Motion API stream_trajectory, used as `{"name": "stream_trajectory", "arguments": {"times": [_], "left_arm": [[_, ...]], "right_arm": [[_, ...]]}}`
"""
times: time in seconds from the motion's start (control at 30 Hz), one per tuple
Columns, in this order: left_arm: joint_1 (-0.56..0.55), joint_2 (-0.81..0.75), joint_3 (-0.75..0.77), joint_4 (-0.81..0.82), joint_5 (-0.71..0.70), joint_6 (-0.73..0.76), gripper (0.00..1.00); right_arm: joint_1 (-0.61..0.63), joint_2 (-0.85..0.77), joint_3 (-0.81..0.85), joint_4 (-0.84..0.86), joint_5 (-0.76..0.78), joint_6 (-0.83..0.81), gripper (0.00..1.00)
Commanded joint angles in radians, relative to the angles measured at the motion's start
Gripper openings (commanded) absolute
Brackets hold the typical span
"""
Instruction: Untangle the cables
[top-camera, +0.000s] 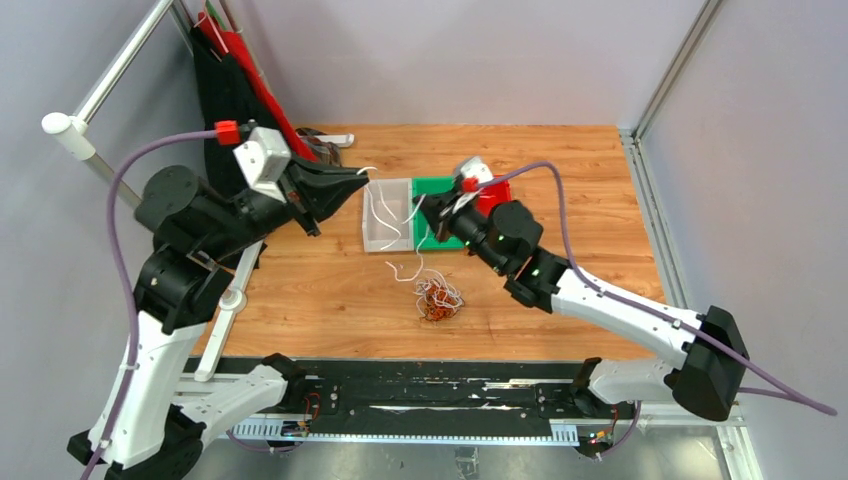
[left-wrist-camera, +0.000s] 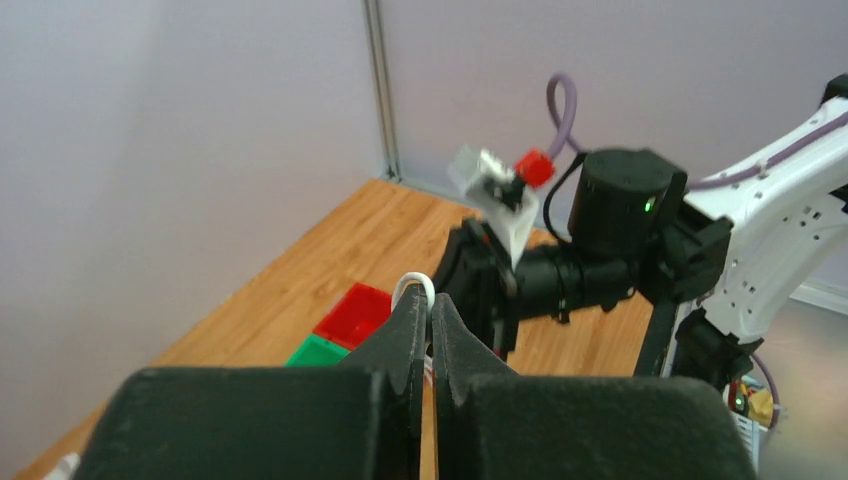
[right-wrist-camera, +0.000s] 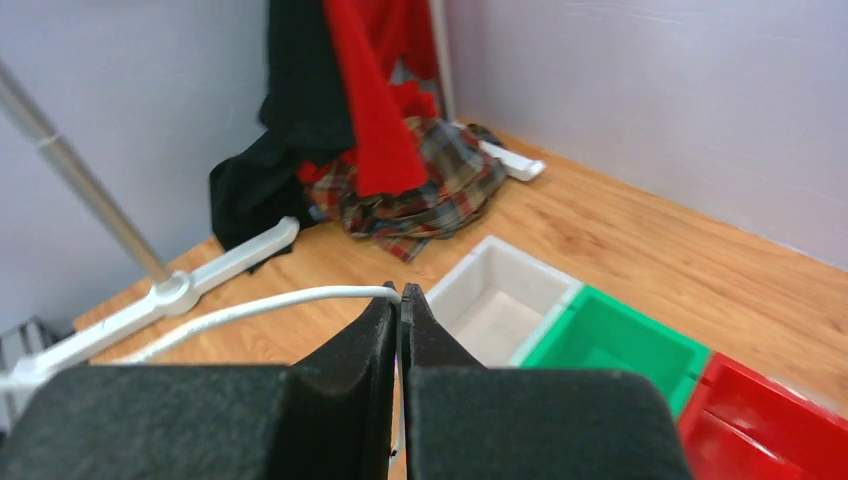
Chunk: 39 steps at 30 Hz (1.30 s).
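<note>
A tangle of orange and white cables (top-camera: 438, 299) lies on the wooden table in front of the bins. My left gripper (top-camera: 366, 179) is shut on a white cable (top-camera: 381, 214) and holds it above the white bin (top-camera: 372, 243). In the left wrist view a loop of that cable (left-wrist-camera: 414, 284) sticks out above the closed gripper (left-wrist-camera: 431, 306). My right gripper (top-camera: 424, 208) is shut on a white cable (top-camera: 419, 262) that hangs down towards the tangle. In the right wrist view the cable (right-wrist-camera: 250, 307) runs left from the closed gripper (right-wrist-camera: 400, 297).
A white bin (right-wrist-camera: 500, 300), a green bin (top-camera: 433, 186) and a red bin (top-camera: 494, 198) stand side by side at the middle back. A clothes rack with black and red garments (top-camera: 226, 75) stands back left, its white base (top-camera: 234, 297) on the table. Plaid cloth (right-wrist-camera: 425, 195) lies by it.
</note>
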Motion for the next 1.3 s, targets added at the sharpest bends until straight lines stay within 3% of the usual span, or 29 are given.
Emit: {"name": "stream_trajectory", "arguments": {"times": [0.0, 0.27, 0.47, 0.5, 0.57, 0.73, 0.9, 1.1, 1.27], "left_arm": [[-0.024, 0.080, -0.056, -0.020, 0.014, 0.051, 0.01], [-0.170, 0.375, 0.100, -0.131, -0.107, 0.186, 0.01], [-0.204, 0.623, 0.286, -0.206, -0.150, 0.266, 0.17], [-0.205, 0.656, 0.304, -0.211, -0.160, 0.273, 0.23], [-0.206, 0.713, 0.333, -0.227, -0.165, 0.294, 0.46], [-0.206, 0.771, 0.354, -0.301, -0.101, 0.346, 0.79], [-0.206, 0.727, 0.301, -0.406, -0.070, 0.410, 1.00], [-0.175, 0.605, 0.184, -0.438, -0.116, 0.419, 0.98], [-0.106, 0.528, 0.117, -0.448, -0.147, 0.360, 0.98]], "right_arm": [[-0.127, -0.069, 0.013, -0.038, -0.050, 0.140, 0.01], [-0.371, -0.101, 0.028, -0.107, -0.105, 0.286, 0.01], [-0.511, -0.039, 0.106, -0.183, -0.119, 0.333, 0.01], [-0.534, -0.025, 0.114, -0.183, -0.129, 0.346, 0.00], [-0.573, 0.004, 0.130, -0.182, -0.144, 0.366, 0.01], [-0.654, 0.071, 0.184, -0.182, -0.190, 0.415, 0.00], [-0.698, 0.110, 0.231, -0.189, -0.226, 0.421, 0.01], [-0.715, 0.132, 0.266, -0.183, -0.255, 0.447, 0.01], [-0.718, 0.151, 0.392, -0.210, -0.291, 0.467, 0.01]]}}
